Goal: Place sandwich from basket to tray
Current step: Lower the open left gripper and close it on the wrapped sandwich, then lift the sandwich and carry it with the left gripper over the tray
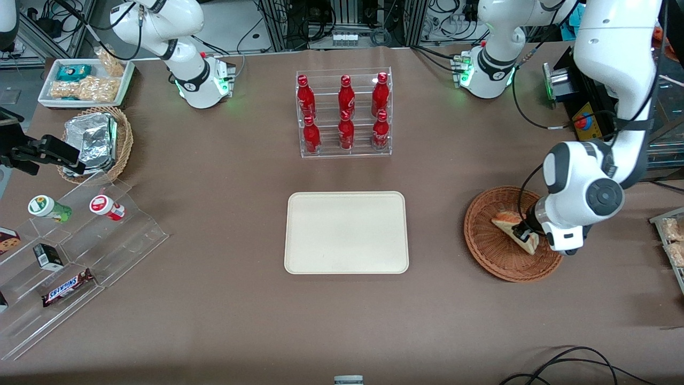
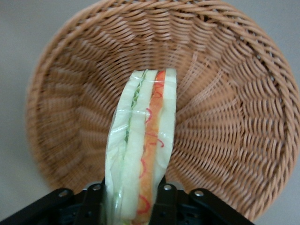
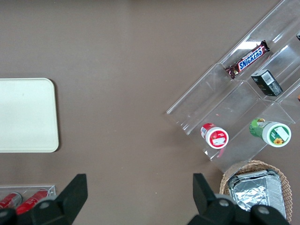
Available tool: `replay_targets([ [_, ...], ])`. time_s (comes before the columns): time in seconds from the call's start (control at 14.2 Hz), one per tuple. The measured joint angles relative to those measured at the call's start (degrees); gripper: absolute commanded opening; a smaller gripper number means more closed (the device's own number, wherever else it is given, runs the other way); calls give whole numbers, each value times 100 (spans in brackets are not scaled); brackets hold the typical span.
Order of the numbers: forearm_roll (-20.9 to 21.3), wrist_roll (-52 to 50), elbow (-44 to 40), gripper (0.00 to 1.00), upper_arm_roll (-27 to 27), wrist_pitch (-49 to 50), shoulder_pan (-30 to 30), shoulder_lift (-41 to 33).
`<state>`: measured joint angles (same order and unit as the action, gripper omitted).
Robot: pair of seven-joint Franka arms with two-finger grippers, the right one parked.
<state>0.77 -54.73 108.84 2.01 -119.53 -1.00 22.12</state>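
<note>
The gripper point(image 2: 129, 199) is closed on the sandwich point(image 2: 143, 150), a finger point(image 2: 164, 199) pressed to each bread face, over the basket point(image 1: 494, 251). The tray point(image 1: 346, 232) lies bare beside the basket, toward the parked arm's end; bottles point(image 1: 344, 115) stand farther from the camera.

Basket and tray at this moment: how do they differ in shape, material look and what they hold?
The basket is round, woven reddish-brown wicker; the tray is a flat cream rectangle with rounded corners. The basket holds the sandwich, with the gripper shut on it; the tray holds nothing. The basket lies toward the working arm's end; the tray is mid-table. Both rest on the brown table.
</note>
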Motion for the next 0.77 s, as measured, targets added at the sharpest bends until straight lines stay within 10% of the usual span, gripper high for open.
replay_targets([
  [0.77,20,1204,-1366,9,1044,344,-1018,578],
])
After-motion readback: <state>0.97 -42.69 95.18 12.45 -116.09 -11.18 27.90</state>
